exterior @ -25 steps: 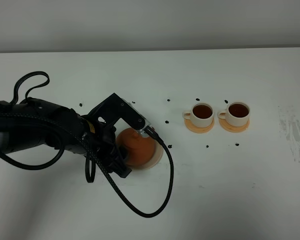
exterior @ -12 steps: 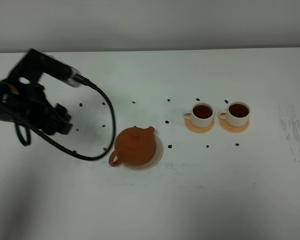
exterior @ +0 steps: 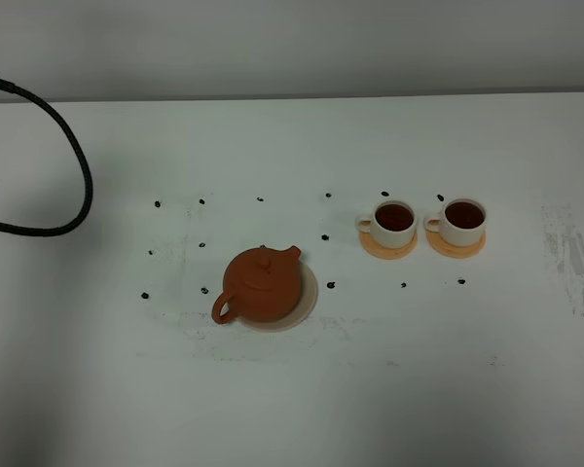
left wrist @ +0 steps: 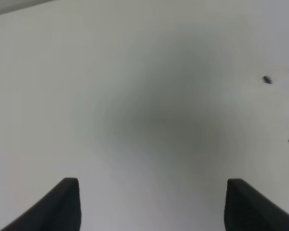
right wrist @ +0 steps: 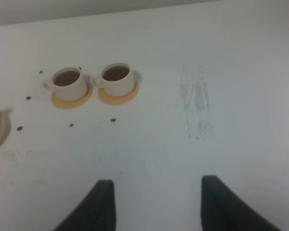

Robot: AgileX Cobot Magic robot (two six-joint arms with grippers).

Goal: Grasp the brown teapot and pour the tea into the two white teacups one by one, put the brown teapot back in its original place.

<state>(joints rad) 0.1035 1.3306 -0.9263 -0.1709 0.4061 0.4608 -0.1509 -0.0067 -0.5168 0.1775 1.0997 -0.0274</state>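
Overhead, the brown teapot sits on its pale coaster left of the two white teacups, both dark with tea on orange coasters — neither gripper shows there. At the left wrist, the left gripper is partly open over bare table. At the right wrist, the right gripper is less open, cups far-left, teapot cut off at the frame's edge.

Both the left gripper and right gripper hold their fingers partly open, empty.
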